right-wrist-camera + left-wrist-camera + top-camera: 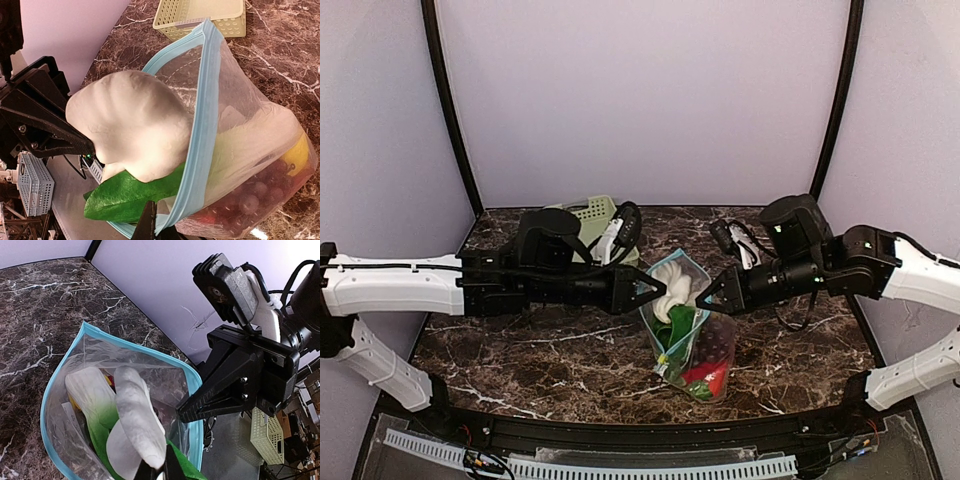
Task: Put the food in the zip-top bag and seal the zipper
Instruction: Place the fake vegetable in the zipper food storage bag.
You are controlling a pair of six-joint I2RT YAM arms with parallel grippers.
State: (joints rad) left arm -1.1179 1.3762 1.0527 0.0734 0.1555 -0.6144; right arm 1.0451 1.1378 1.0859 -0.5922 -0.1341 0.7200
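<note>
Left end effector (658, 290) clamped on white food item and right end effector (704, 298) clamped on zip-top bag (724, 342)

Each arm is made of white links (390, 285) and black forearms (520, 280). Black cables (628, 215) are looped over the wrists. The left gripper (663, 290) and right gripper (705, 298) are black, tapered wedges, studded with small screws (243, 381). A black camera (225, 287) is mounted on the right wrist. Green lights (868, 243) are shown on the right arm.
</note>
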